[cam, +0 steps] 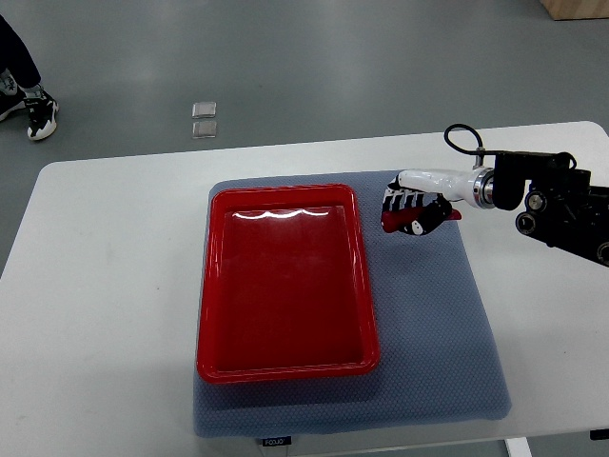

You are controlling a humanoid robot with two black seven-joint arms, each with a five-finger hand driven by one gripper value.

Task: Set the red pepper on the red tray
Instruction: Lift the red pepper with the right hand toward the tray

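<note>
The red pepper [445, 217] is caught up in the robot's right hand [411, 211], just past the right rim of the red tray [285, 367] and over the grey mat [428, 324]. Only slivers of it show: a red tip poking out toward the wrist side and a bit of red between the dark fingers. Those fingers [400, 200], black with white segments, are curled in tight around the pepper, so the hand is closed on it rather than spread. Whether the pepper is lifted clear of the mat or resting against it I can't make out from this angle.

The hand sits level with the tray's upper right corner, near the rim. The tray itself lies lengthwise on the mat, a glare streak across its top end, nothing lying in it.

The right arm [557, 200] reaches in from the right edge, a white forearm shell leading back to black joint housings and a looped black cable [461, 139] above the wrist.

The mat covers the middle of a white table [105, 286]. Beyond the table's far edge, on the grey floor, lie two small clear square pieces [204, 119], and a person's shoe [40, 116] shows at the top left corner.
</note>
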